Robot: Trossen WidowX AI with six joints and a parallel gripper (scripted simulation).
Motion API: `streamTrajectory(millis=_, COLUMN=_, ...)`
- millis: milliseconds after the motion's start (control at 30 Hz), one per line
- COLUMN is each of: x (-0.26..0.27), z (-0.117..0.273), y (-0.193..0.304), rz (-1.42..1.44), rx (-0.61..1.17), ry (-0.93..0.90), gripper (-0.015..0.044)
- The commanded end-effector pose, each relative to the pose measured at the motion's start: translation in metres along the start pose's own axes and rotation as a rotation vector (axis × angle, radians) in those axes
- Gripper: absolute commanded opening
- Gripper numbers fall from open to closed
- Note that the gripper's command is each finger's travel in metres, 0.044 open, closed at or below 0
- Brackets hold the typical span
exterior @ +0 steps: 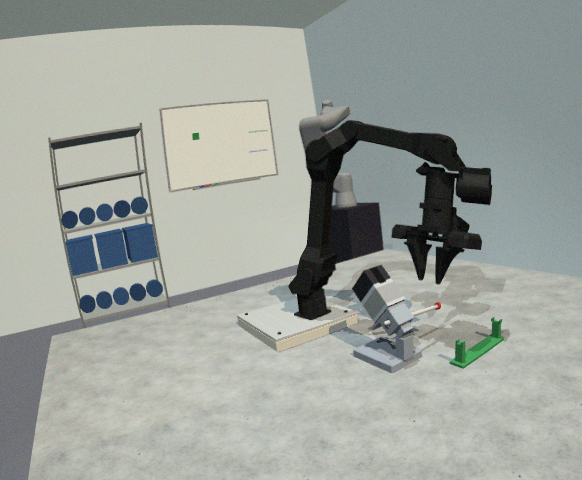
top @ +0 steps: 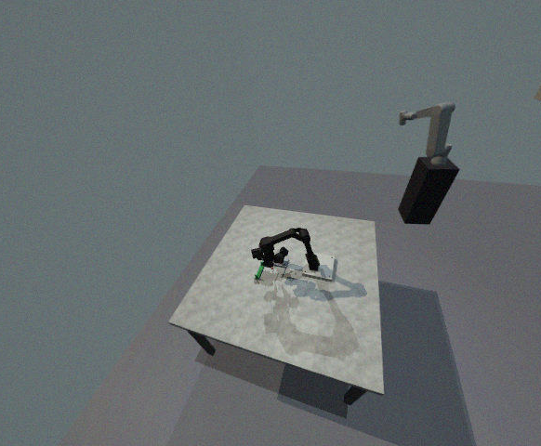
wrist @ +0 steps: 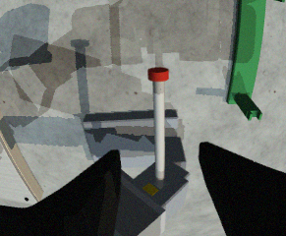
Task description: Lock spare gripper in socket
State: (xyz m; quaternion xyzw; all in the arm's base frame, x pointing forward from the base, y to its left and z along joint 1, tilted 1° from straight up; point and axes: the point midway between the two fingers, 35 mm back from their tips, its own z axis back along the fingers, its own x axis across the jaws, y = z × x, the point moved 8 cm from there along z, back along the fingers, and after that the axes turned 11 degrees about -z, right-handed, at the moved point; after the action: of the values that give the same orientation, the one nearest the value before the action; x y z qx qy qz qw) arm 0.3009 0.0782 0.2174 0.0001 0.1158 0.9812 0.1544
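The grey mount (exterior: 376,355) stands on the table with its socket tilted. The spare gripper (exterior: 377,295) (wrist: 137,212), a black and grey block, sits tilted in the socket. The white lock pin (exterior: 424,311) (wrist: 159,123) with its red head (exterior: 437,305) (wrist: 158,75) runs into the socket; much of its shaft stands out on the head side. A small light end shows on the socket's near face in the exterior view. My gripper (exterior: 429,281) is open and empty, above the pin and touching nothing. How far the pin passes through the spigot is hidden.
A green rack (top: 259,271) (exterior: 480,352) (wrist: 251,44) with two uprights stands beyond the pin's head and holds nothing. The arm's white base plate (top: 325,268) (exterior: 291,322) is on the mount's other side. The table (top: 242,311) extends around them.
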Motion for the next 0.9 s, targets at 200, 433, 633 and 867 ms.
streamTrajectory(millis=200, x=0.0002, z=0.0025, y=-0.0008, rz=0.0, rx=0.0, ry=0.001, gripper=0.0357)
streamTrajectory(millis=433, x=0.0002, z=0.0025, y=-0.0008, rz=0.0, rx=0.0, ry=0.001, gripper=0.044)
streamTrajectory(millis=633, x=0.0002, z=0.0025, y=-0.0008, rz=0.0, rx=0.0, ry=0.001, gripper=0.044)
streamTrajectory(millis=867, x=0.0002, z=0.0025, y=-0.0008, rz=0.0, rx=0.0, ry=0.001, gripper=0.044)
